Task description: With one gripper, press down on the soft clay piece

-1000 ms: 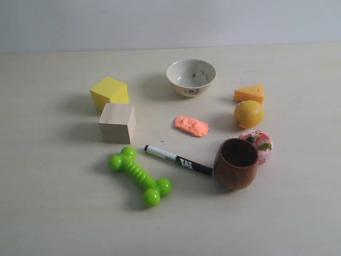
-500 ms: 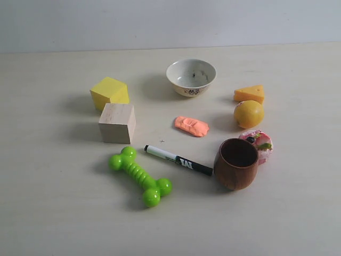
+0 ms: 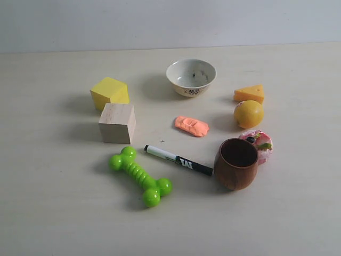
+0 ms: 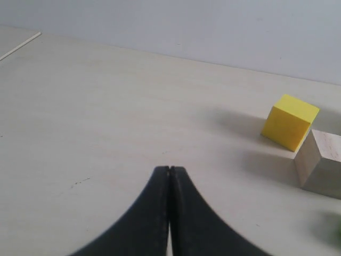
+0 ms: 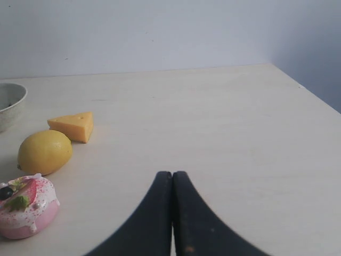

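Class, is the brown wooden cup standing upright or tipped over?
Upright. The brown wooden cup stands on its base, its open mouth facing up and its inside visible.

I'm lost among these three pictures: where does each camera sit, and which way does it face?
Exterior: above the table, slanting down at the clay; no robot part shows.
Left wrist: low on the left arm, past the shut left gripper toward the yellow block, wooden block.
Right wrist: low on the right arm, past the shut right gripper toward the lemon.
Shared: exterior shows those blocks and lemon too.
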